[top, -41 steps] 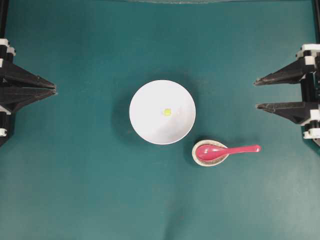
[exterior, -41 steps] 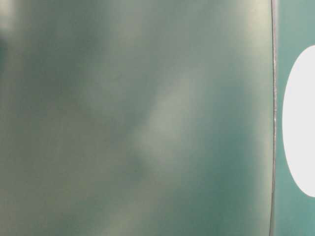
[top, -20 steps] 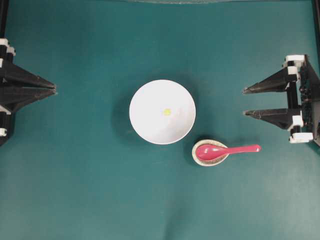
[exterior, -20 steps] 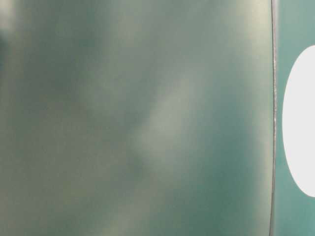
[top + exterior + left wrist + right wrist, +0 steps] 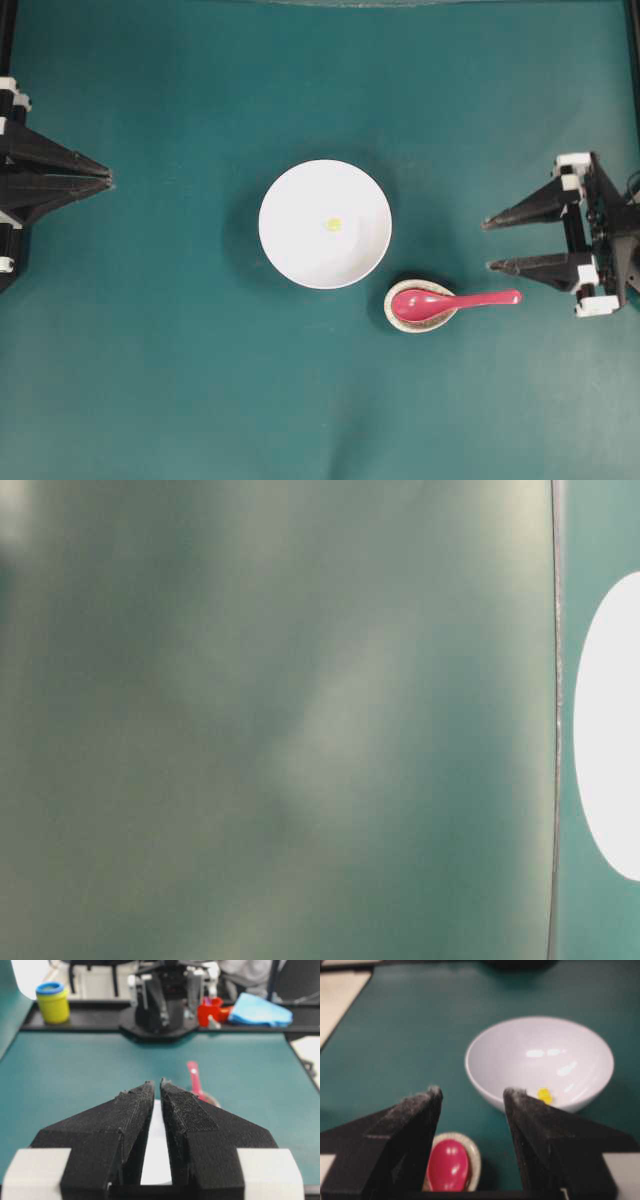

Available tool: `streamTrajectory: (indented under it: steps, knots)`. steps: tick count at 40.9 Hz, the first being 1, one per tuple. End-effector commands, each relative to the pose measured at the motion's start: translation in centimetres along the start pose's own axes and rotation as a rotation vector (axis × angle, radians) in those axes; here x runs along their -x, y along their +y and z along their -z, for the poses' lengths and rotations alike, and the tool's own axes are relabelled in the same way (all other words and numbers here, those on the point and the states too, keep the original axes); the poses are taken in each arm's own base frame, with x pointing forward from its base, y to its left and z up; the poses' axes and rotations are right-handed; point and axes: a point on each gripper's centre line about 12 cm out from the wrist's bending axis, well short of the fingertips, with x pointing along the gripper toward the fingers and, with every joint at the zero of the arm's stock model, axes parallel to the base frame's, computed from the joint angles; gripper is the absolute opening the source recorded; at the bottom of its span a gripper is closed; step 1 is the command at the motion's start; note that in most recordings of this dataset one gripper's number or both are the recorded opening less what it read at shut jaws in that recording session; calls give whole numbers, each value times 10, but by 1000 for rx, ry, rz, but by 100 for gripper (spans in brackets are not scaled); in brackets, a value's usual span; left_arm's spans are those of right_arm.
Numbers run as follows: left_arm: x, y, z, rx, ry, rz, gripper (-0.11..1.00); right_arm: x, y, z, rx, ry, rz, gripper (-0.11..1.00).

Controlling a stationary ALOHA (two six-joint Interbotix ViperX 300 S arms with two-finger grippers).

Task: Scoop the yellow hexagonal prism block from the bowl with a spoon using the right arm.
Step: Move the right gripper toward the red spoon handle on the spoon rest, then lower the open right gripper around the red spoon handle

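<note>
At nine o'clock on the green table [image 5: 180,400], the left claw [image 5: 108,180] is parked at the edge, its two black fingers pressed almost together and holding nothing. It looks idle, likely because the task belongs to the other arm.

At the centre sits the white bowl [image 5: 300,250]. The tiny yellow block [image 5: 333,224] lies inside it, a little toward three o'clock of the bowl's middle, loose on the bowl's floor.

Just beside the bowl, at its five o'clock, a small speckled spoon rest [image 5: 396,318] cradles the scoop of the pink-red spoon [image 5: 455,300]. The spoon's straight handle sticks out toward three o'clock, off the rest and clear of the table, which seems meant to offer an easy grip to the arm on that side.

At three o'clock, the right claw [image 5: 486,244] hangs with its fingers spread wide and empty, tips pointing toward the centre, just past the end of the handle at its one o'clock. Its own camera looks down over the spoon's scoop and the bowl beyond.

Nothing lies between this claw and the handle. The bowl's rim, close to the rest, is the likeliest thing to bump later. The low side camera shows mostly a green blur, with part of a white rounded shape at its right.
</note>
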Motion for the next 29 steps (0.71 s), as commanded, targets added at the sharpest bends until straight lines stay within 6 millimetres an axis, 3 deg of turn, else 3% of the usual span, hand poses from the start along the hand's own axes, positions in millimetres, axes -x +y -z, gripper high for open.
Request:
streamTrajectory:
  steps: [1,29]
  knots:
    - [-3,1,-7,-8,-18,-2,14,-2,2,3,-11,-15,0,58]
    - [-5,0,-3,-11,-3,0,14,-14,21,62,-10,54,-26,58]
